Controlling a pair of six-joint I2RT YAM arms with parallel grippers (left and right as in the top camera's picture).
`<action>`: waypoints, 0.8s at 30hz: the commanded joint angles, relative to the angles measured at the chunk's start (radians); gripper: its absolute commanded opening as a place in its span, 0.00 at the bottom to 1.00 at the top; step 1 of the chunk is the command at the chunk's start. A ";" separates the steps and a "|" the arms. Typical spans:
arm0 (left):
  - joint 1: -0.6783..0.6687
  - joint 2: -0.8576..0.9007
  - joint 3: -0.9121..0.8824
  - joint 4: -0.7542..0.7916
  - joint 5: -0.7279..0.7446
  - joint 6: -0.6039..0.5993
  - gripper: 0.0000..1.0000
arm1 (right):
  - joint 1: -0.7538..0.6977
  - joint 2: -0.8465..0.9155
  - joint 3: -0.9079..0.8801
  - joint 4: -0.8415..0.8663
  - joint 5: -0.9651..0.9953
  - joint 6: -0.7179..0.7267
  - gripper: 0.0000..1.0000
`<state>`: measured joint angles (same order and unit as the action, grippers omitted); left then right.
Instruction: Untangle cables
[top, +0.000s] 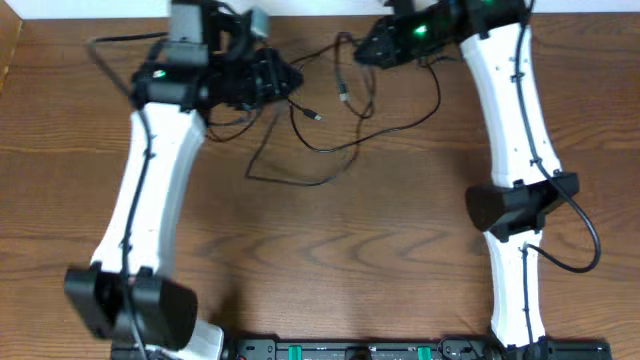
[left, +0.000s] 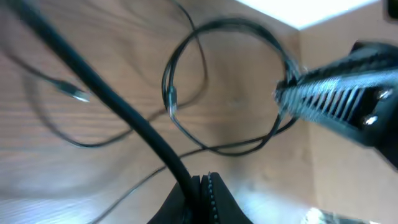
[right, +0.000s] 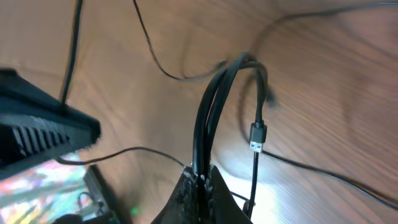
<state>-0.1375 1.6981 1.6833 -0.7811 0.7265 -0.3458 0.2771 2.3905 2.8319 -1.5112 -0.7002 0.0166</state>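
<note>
Both arms reach out to the far side of the wooden bench (top: 330, 260), their heads close together but not touching. The cables (top: 325, 151) lie between and just in front of them, thin black cords in loose, crossing loops on the wood, with one long strand trailing back toward the middle of the bench.

The left gripper (top: 270, 80) has its jaws clenched on one black cord. In its own wrist view, the cord runs from the closed tips (left: 202, 180) up and away to the left, lifted off the wood. The right gripper (top: 365, 48) is also pinched tight. In the right wrist view, its tips (right: 200, 177) grasp a doubled length of black cord that rises and bends over in a tight arch.

A USB plug (right: 258, 135) hangs just beside that arch. A smaller silver-tipped plug (top: 315, 117) lies on the bench among the loops, near the left gripper. The left wrist view is blurred, so I cannot tell how the loops cross.
</note>
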 joint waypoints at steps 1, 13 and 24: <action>-0.086 0.090 0.000 0.026 0.100 -0.034 0.08 | -0.055 -0.029 -0.001 -0.041 0.054 -0.034 0.01; -0.198 0.202 0.000 0.072 0.074 -0.003 0.46 | -0.092 -0.029 -0.052 -0.074 0.119 -0.033 0.01; -0.064 0.197 0.000 0.001 0.032 0.088 0.71 | -0.043 -0.029 -0.264 0.005 0.159 -0.041 0.01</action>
<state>-0.2512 1.9076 1.6810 -0.7578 0.7963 -0.3046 0.1997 2.3905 2.6194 -1.5249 -0.5674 -0.0082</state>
